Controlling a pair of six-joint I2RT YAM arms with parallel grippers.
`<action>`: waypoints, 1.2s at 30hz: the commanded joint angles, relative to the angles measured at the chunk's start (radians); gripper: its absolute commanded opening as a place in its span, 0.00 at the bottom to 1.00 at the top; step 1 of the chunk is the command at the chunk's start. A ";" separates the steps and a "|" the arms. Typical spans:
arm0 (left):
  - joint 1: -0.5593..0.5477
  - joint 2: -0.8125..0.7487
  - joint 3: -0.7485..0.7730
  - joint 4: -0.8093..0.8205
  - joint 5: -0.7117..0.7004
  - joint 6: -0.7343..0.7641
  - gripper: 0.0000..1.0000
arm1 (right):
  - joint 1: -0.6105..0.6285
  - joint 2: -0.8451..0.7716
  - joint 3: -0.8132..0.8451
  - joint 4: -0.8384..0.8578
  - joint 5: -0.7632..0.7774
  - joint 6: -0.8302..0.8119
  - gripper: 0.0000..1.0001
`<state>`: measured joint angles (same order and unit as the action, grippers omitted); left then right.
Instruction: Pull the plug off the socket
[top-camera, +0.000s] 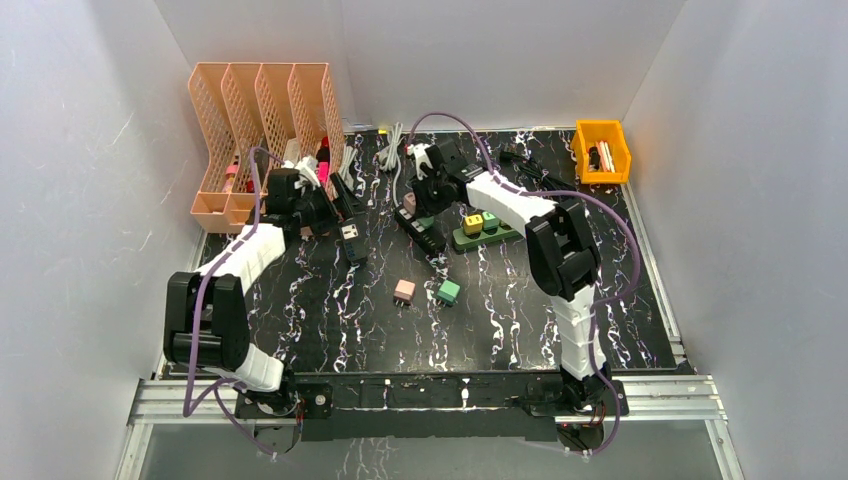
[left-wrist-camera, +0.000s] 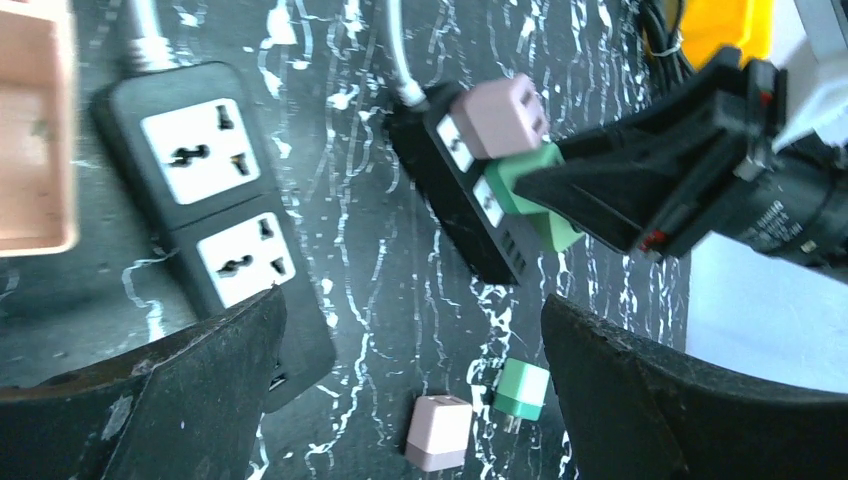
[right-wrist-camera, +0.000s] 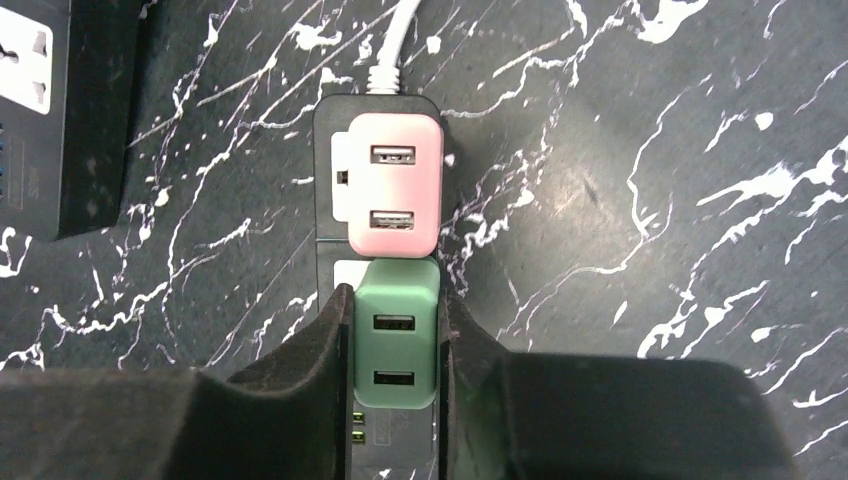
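Seemingly snug, right tool (right-wrist-camera: 396, 312) pinches the rounded green plug (right-wrist-camera: 397, 345); left tool (left-wrist-camera: 410, 308) gapes empty.

Black socket strip (right-wrist-camera: 345, 108), green plug (right-wrist-camera: 396, 345), pink plug (right-wrist-camera: 392, 185) (table (right-wrist-camera: 650, 150): white-veined black).

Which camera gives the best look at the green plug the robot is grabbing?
The right wrist view: the green plug sits centered, both ports visible, clamped by the right gripper. The left wrist view shows it from the side, half hidden by that gripper. The top view shows only a tiny speck.
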<state>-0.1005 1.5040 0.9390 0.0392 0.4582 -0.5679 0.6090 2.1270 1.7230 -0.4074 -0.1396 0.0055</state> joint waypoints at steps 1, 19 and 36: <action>-0.048 0.006 0.005 0.052 0.046 -0.019 0.98 | -0.003 0.023 0.106 -0.019 -0.010 0.038 0.00; -0.214 0.162 0.103 0.145 0.002 -0.056 0.98 | -0.006 -0.042 0.266 0.173 -0.238 0.307 0.00; -0.231 0.199 0.079 0.215 -0.123 -0.109 0.24 | -0.026 -0.109 0.175 0.317 -0.429 0.458 0.00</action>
<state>-0.3345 1.7434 1.0142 0.2552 0.4190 -0.6921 0.6005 2.1425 1.9098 -0.2339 -0.4439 0.3929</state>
